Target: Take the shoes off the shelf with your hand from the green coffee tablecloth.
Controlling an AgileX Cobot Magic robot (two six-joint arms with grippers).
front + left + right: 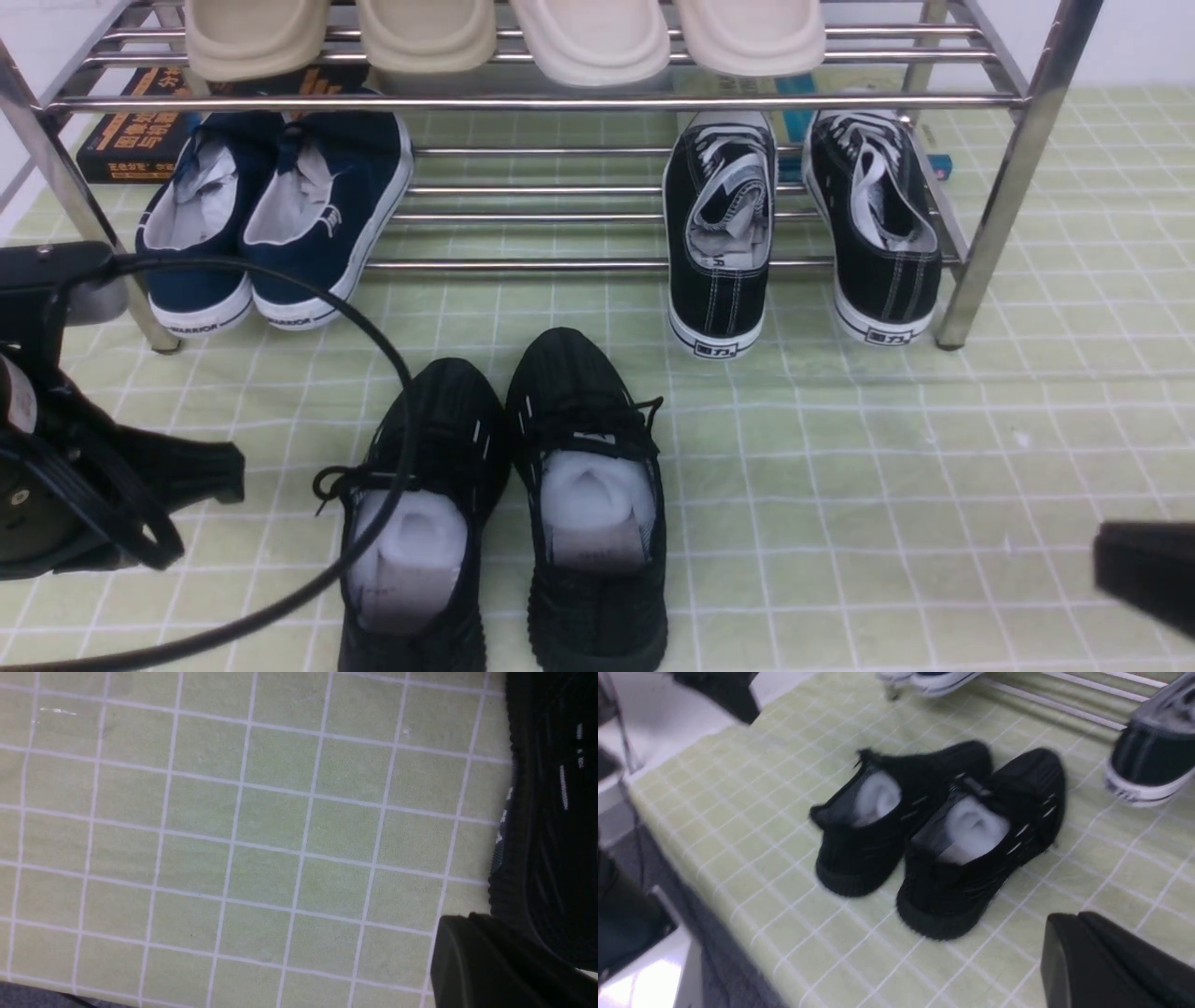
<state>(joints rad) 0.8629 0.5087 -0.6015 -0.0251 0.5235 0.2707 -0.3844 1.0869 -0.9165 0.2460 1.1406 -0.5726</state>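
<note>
- Black and bulky, the left gripper (201, 476) sits low at the near left edge of the front view. Its jaws are closed right down with nothing between them. In its own wrist view one finger (490, 966) shows just beside the ribbed sole of a shoe; whether they touch I cannot tell.
- Its black cable (373, 336) loops out from the arm and crosses in front of the left-hand shoe.
- At the near right corner the right gripper (1144, 565) shows only as a dark, blurred wedge. Its jaws are as good as closed, it carries nothing, and it is well apart from the pair.
- Between the two grippers stand the shoes (583, 420), all-black knit with black laces and white paper stuffing (593, 504). They are off the rack and on the tablecloth (887, 448), side by side and touching, heels toward the robot and toes toward the rack.
- The cloth is pale yellow-green with a grid of thin white lines, slightly wrinkled around the pair.
- Just beyond, the chrome shelf (1013, 187) stands on the same cloth.
- On its lower tier are navy slip-ons (280, 215) at the left and black canvas sneakers (719, 233) with white soles at the right. Their heels hang over the front rail and the two pairs are well apart.
- On the upper tier four beige slippers (425, 33) lie in a row.
- Farthest back, behind the rack at the left, a dark book (131, 131) with orange lettering lies on the cloth.
</note>
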